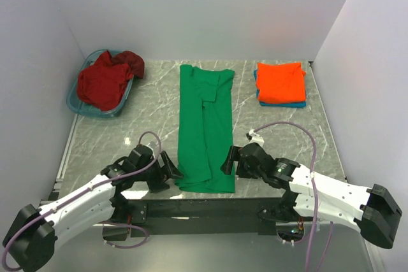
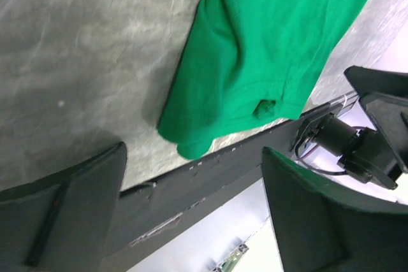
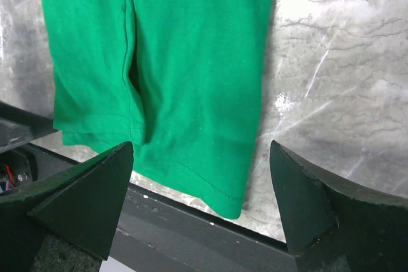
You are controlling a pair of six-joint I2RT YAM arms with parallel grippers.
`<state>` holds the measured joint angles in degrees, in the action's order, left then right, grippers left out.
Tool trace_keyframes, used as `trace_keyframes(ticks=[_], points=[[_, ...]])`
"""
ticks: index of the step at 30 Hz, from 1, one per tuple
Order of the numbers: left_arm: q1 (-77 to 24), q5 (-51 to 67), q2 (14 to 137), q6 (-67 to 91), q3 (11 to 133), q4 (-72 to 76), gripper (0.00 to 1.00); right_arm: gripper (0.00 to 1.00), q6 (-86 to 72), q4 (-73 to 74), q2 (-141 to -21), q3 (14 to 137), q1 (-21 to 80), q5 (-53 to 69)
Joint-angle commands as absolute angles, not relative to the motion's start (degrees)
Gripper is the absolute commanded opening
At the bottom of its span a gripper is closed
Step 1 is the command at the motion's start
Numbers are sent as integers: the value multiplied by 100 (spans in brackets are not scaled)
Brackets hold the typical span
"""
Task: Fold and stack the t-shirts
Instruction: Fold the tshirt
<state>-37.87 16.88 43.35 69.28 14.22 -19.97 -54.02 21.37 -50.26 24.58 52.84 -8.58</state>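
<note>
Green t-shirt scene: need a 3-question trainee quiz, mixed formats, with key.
1. True or false: the green t-shirt is already on the stack.
2. The orange t-shirt lies on: A) a blue shirt B) the green t-shirt C) a yellow one.
3. Fill in: the left claw and right claw, at the green t-shirt's near hem, are both ___.
Key: 1 false; 2 A; 3 open.

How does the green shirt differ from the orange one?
The green shirt is a long strip in the middle; the orange shirt is a compact square at the far right. The green shirt lies alone; the orange shirt tops a blue shirt. Both lie flat.
</note>
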Motion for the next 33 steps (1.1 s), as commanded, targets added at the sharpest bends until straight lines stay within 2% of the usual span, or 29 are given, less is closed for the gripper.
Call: trace_keyframes(ticks=[1, 3, 4, 5, 6, 7, 17, 23, 27, 33], points=[[-3806, 1784, 4613, 6908, 1345, -1302, 88, 93, -5484, 1890, -5036, 2391, 5265, -879], [-3814, 1810, 4676, 6926, 1284, -1170, 83, 93, -5502, 1863, -5124, 2382, 5265, -853], [-3814, 1837, 4684, 6952, 1257, -1047, 65, 93, -5519, 1863, -5141, 2382, 5265, -835], [-3814, 1872, 4658, 6970, 1239, -1037, 52, 92, -5520, 1846, -5168, 2373, 5265, -826], [-3814, 1829, 4632, 6978, 1239, -1072, 43, 92, -5528, 1846, -5177, 2356, 5265, -826], [-3814, 1793, 4606, 6952, 1248, -1133, 39, 92, -5546, 1828, -5185, 2347, 5265, -826], [-3814, 1854, 4789, 6952, 1090, -985, 40, 92, -5546, 1591, -5458, 2311, 5265, -695], [-3814, 2030, 5053, 6899, 1090, -739, 37, 91, -5546, 1573, -5520, 2294, 5265, -642], [-3841, 2109, 5107, 6873, 1064, -870, 29, 91, -5625, 1652, -5502, 2259, 5265, -554], [-3850, 2136, 4834, 7004, 879, -800, 29, 89, -5730, 1591, -5423, 1995, 5273, -378]])
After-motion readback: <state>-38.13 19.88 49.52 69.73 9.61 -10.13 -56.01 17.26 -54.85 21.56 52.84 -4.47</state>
